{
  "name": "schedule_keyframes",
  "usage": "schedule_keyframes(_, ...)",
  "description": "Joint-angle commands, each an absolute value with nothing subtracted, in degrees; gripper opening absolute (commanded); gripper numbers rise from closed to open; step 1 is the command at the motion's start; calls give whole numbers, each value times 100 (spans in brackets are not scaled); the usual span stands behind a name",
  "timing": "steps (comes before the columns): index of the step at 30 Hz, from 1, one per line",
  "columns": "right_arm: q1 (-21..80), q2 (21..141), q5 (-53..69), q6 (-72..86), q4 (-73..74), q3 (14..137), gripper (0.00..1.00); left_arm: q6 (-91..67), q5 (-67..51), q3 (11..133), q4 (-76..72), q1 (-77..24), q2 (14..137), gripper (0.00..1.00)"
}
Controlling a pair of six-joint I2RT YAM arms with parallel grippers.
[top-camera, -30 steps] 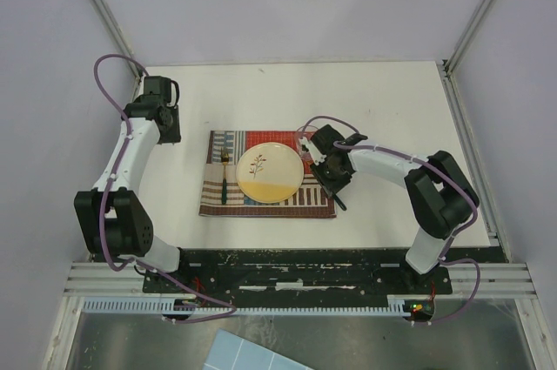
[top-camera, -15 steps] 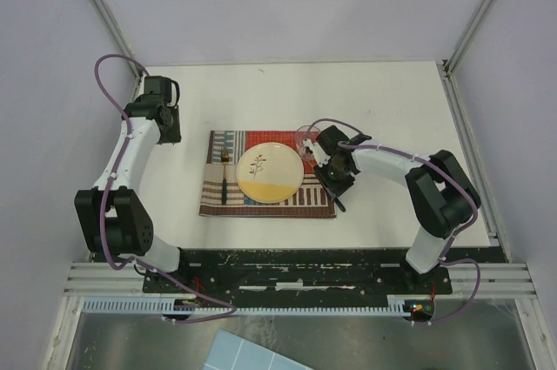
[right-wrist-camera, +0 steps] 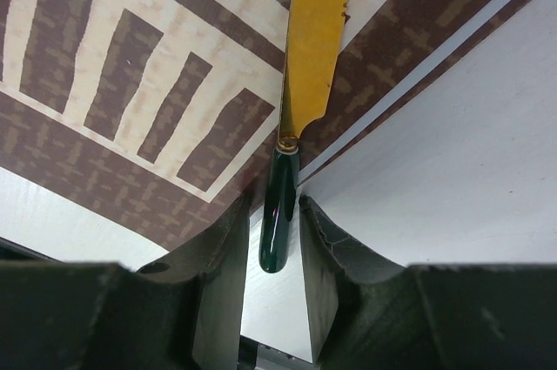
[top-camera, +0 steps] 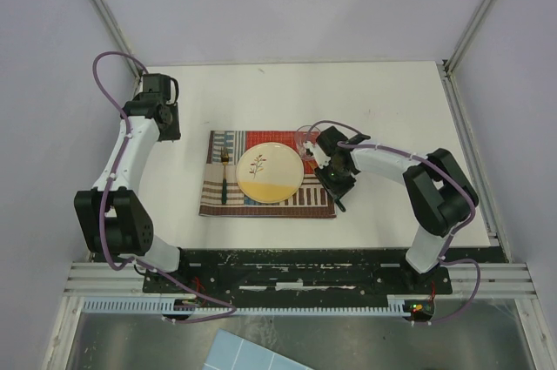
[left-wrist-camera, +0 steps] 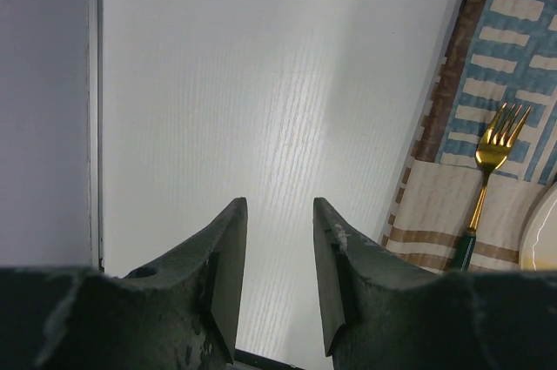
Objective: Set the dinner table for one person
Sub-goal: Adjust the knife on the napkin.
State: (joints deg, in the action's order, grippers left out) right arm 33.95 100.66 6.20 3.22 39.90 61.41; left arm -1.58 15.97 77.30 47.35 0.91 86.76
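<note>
About to grip the knife [right-wrist-camera: 309, 39] by its dark green handle [right-wrist-camera: 278, 213], the right gripper [right-wrist-camera: 275, 206] had its jaws closing in on either side of that handle, near its end. The gold, serrated blade [right-wrist-camera: 318, 4] lay flat on the mat [top-camera: 270, 210] and pointed away from the fingers. The handle crossed the mat's brown border and stuck out over the bare white table [top-camera: 392, 100]. From above, this put the knife at the mat's right edge, just beside the plate [top-camera: 271, 172], with the right arm reaching in low from the right.

The table filled the middle of the overhead view, a white sheet with metal rails along its sides, and both arms were bolted at its near edge. The striped mat lay at its centre, slightly nearer the arms. The round cream plate, with a small sprig pattern, sat on the mat. A gold fork [top-camera: 224, 178] with a dark handle lay on the mat's left part, just beside the plate, tines pointing to the far side.

The left gripper [left-wrist-camera: 278, 209] hung over bare table by the left rail, well apart from the mat. Its jaws stood apart with nothing between them. Its wrist camera caught the mat's corner and the fork at the right of its view.
</note>
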Motion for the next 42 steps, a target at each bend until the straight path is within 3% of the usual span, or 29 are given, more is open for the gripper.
schedule_keyframes(1,3369,10165,510,307,3952,6304,37,62,1538,7973,4562,112,8648,43)
schedule_keyframes(6,3369,10147,505,341,3985,6358,33,53,1514,7897,4553,115,8631,43)
schedule_keyframes(9,3369,10192,439,342,4051,6407,9,53,1507,7899,4552,114,8630,43)
schedule_keyframes(11,3367,10184,413,379,4081,6396,2,57,1503,7905,4555,120,8631,43)
schedule_keyframes(23,3366,9484,268,405,4446,6363,1,9,1392,8066,4574,114,8663,42)
schedule_keyframes(42,3368,9561,1630,1222,5169,6743,1,57,1372,7539,4595,112,7937,42)
